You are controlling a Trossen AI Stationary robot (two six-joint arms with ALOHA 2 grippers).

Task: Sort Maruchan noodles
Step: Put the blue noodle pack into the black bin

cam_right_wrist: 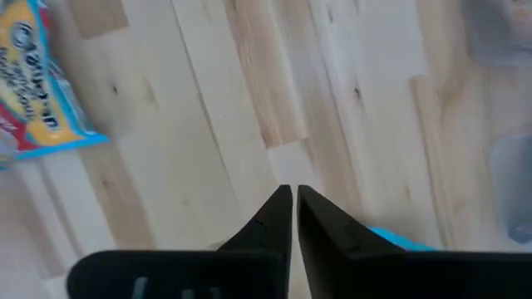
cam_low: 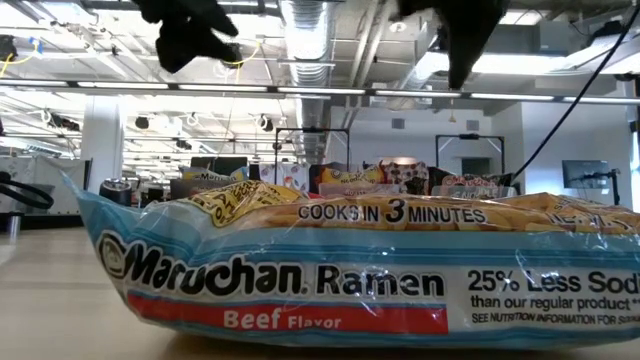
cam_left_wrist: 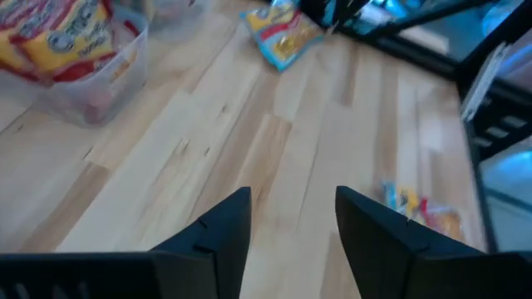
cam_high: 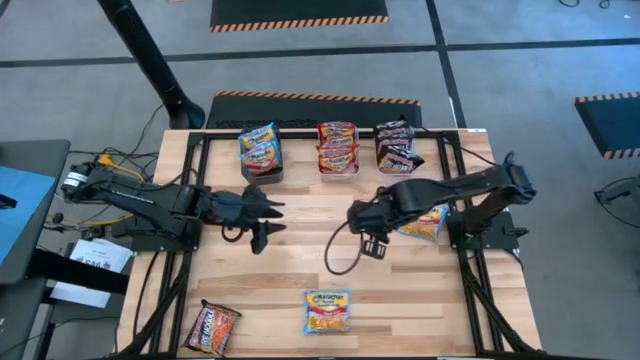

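Three clear bins stand along the far edge and hold Maruchan noodles: light blue packets [cam_high: 260, 150], red/orange packets [cam_high: 338, 147] and black/red packets [cam_high: 398, 143]. Three packets lie flat on the table: a light blue one [cam_high: 327, 310] near the front edge, filling the low view [cam_low: 350, 280]; a black/red one [cam_high: 212, 327] at the near left; a light blue one [cam_high: 425, 222] under my right arm. My left gripper [cam_left_wrist: 293, 212] hovers open left of centre, over bare wood. My right gripper [cam_right_wrist: 293, 195] points down at mid-table, shut, with nothing between its fingers.
A dark metal frame [cam_high: 190, 190] runs along the table's left, right and far sides. A black cable [cam_high: 340, 255] loops below my right gripper. Bare wood lies between the two grippers and the near packets.
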